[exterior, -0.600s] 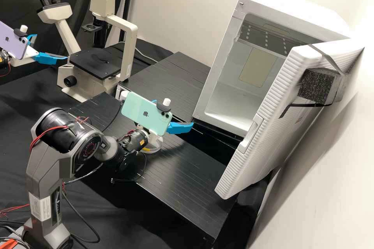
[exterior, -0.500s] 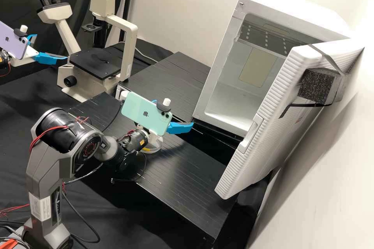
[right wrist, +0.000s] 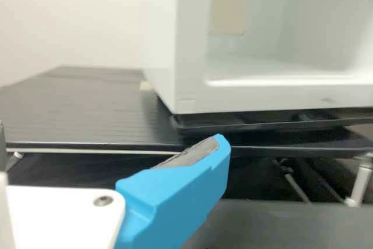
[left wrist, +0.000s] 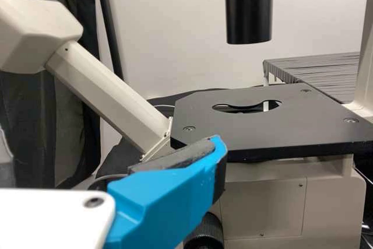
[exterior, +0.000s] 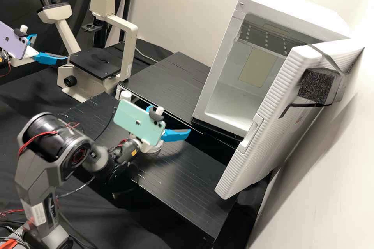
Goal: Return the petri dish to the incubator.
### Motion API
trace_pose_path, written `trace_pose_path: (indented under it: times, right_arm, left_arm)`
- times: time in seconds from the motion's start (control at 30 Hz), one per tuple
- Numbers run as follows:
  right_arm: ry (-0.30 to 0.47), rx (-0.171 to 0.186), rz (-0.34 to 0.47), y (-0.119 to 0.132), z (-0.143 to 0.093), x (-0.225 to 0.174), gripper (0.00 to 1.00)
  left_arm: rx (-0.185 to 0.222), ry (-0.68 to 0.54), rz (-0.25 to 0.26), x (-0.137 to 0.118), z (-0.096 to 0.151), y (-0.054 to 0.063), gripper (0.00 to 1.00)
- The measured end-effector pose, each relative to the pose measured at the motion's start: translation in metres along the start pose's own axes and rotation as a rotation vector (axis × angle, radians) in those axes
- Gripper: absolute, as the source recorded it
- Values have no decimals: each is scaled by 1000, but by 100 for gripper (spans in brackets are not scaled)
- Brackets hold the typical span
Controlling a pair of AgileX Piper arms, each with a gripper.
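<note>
In the high view my left gripper (exterior: 52,47) stands open at the microscope's side, and my right gripper (exterior: 171,120) is open in front of the incubator (exterior: 230,103), outside its open door. The left wrist view has my left gripper (left wrist: 111,151) beside the microscope stage (left wrist: 274,123), with nothing between its fingers. My right gripper (right wrist: 111,147) is low before the incubator's front corner (right wrist: 192,94) in the right wrist view, also holding nothing. A pale round object (exterior: 155,149) lies partly hidden under the right gripper's mount; whether it is the petri dish I cannot tell.
The incubator door (exterior: 269,113) slants out toward the lower bench (exterior: 187,179). A raised black shelf (exterior: 167,81) carries the incubator, its edge close to my right gripper. The microscope (exterior: 124,35) stands at the back left; a white cylinder (exterior: 125,95) is near the shelf's corner.
My right arm has drawn back a little to the left and down in the high view, away from the incubator. The left arm has stayed still.
</note>
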Motion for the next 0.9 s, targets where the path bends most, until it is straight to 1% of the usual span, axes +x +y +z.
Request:
trace_pose_path:
  times: [0.1, 0.17, 0.27, 0.33, 0.5, 0.6, 0.83, 0.9]
  right_arm:
    - [17, 23, 36, 3, 1, -26, 100]
    - [29, 40, 46, 4, 1, -43, 100]
    - [19, 47, 32, 0, 5, -64, 100]
    - [21, 47, 20, -3, 5, -71, 100]
    - [37, 43, -1, -5, 4, -72, 100]
    - [42, 26, -15, -5, 6, -71, 100]
    - [23, 11, -66, -12, 11, -69, 100]
    - [26, 14, -84, -13, 12, -69, 100]
  left_arm:
    - [0, 0, 0, 0, 0, 0, 100]
    - [0, 0, 0, 0, 0, 0, 100]
    - [0, 0, 0, 0, 0, 0, 100]
    - [0, 0, 0, 0, 0, 0, 100]
    - [0, 0, 0, 0, 0, 0, 100]
    - [0, 0, 0, 0, 0, 0, 100]
    - [0, 0, 0, 0, 0, 0, 100]
    - [0, 0, 0, 0, 0, 0, 100]
